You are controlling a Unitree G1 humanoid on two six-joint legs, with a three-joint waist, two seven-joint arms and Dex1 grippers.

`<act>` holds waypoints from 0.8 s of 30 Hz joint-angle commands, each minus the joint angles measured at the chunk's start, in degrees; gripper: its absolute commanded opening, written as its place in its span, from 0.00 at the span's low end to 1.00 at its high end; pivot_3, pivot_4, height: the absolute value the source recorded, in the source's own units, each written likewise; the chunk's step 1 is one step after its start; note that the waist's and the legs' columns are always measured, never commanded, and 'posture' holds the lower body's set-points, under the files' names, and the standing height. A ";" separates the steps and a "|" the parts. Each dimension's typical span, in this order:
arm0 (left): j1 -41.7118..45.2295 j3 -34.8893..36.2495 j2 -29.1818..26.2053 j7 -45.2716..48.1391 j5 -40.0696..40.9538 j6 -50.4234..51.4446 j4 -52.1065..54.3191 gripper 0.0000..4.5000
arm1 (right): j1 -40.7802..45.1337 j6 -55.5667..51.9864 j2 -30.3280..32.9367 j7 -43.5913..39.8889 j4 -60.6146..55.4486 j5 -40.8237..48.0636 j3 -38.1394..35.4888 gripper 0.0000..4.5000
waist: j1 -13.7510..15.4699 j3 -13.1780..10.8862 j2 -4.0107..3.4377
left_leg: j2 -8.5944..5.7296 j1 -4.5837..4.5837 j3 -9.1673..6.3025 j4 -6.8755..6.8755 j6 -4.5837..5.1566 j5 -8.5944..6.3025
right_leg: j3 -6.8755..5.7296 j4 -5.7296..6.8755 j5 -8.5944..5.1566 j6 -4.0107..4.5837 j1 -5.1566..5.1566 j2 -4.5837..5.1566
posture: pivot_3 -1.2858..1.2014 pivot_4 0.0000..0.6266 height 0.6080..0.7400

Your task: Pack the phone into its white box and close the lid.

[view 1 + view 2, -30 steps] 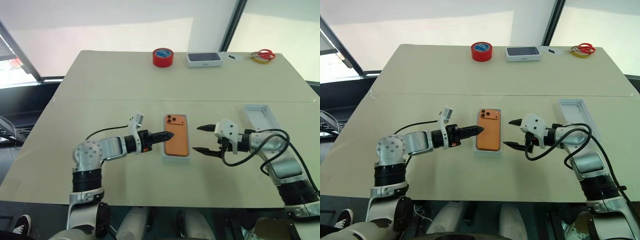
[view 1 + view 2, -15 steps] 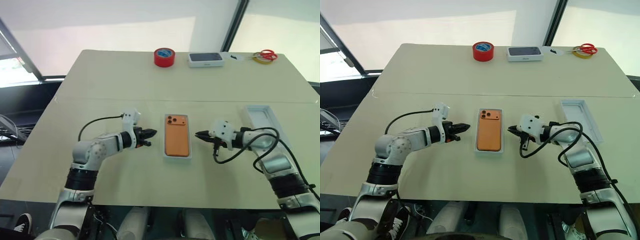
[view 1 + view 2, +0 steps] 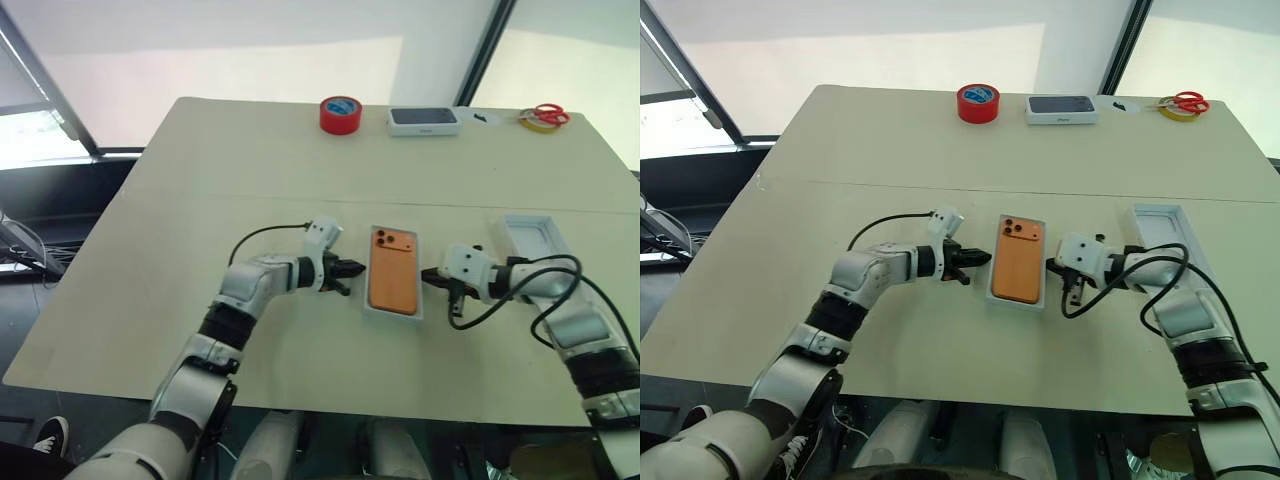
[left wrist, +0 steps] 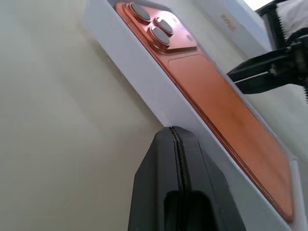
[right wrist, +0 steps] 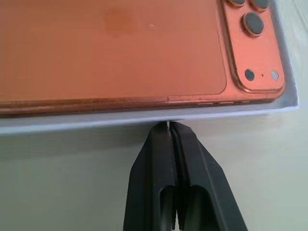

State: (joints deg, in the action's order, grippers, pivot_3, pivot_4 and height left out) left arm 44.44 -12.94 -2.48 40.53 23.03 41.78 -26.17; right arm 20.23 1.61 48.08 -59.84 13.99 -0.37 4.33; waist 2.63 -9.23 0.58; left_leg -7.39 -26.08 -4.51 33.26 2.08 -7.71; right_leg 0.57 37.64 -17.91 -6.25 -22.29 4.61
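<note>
The orange phone (image 3: pixel 393 282) lies back up, camera block at its far end, inside the shallow white box (image 3: pixel 392 314) at the table's middle. My left gripper (image 3: pixel 355 269) is shut and empty, and its tip stands at the box's left wall (image 4: pixel 144 79). My right gripper (image 3: pixel 428 273) is also shut and empty, with its tip against the box's right wall (image 5: pixel 96 122). The lid (image 3: pixel 530 240), a shallow white tray, lies open side up on the table just beyond my right arm.
Along the table's far edge stand a red tape roll (image 3: pixel 340 114), a closed dark-topped white box (image 3: pixel 423 120), and red scissors (image 3: pixel 547 112) beside a yellow tape roll (image 3: pixel 532 122). My right arm's black cable (image 3: pixel 500 300) loops between the box and the lid.
Both grippers have gone from open to shut. The left one drew back, then came in to the box's left wall. The right tip stays at the right wall. The camera view has shifted.
</note>
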 commanded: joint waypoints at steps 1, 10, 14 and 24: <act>4.67 -3.22 6.87 4.38 -1.38 -3.94 -4.35 0.00 | -0.51 2.38 1.67 -0.61 0.09 1.78 -2.60 0.02 | -0.23 0.00 0.00 | 0.00 -0.02 0.00 0.01 0.01 0.00 | 0.00 -0.01 0.00 0.00 0.01 0.00 | 0.52 0.24 1.00; 9.94 -3.20 11.09 8.65 -9.40 -10.96 -17.07 0.00 | -1.80 5.58 4.46 0.23 3.16 1.08 -5.01 0.02 | -0.59 0.00 0.00 | 0.04 -0.03 0.00 0.04 0.02 0.01 | -0.05 0.00 0.00 -0.03 0.21 -0.02 | 0.52 0.24 1.00; 10.40 -1.50 9.63 10.00 -10.70 -11.60 -19.59 0.00 | -1.95 5.57 4.19 0.22 3.18 0.80 -4.82 0.02 | -0.65 -0.01 -0.02 | 0.04 -0.08 0.00 0.05 0.02 0.01 | -0.04 0.03 0.01 -0.03 0.13 -0.03 | 0.52 0.24 1.00; 10.29 1.95 12.45 5.54 -12.03 -17.10 -22.49 0.00 | -2.10 5.71 4.48 -0.66 3.43 0.70 -4.56 0.02 | -0.55 -0.02 -0.02 | 0.04 -0.16 -0.01 0.19 0.01 0.01 | -0.05 0.17 0.03 -0.08 0.07 -0.04 | 0.52 0.24 1.00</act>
State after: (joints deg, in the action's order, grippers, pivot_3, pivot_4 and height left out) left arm 53.71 -11.45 8.03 45.78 10.91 26.53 -49.57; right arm 17.64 6.04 52.83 -59.92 19.84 -0.92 -0.25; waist 2.08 -9.25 0.56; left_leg -7.35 -26.26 -4.52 33.49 2.09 -7.70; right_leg 0.52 37.86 -17.89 -6.33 -22.23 4.57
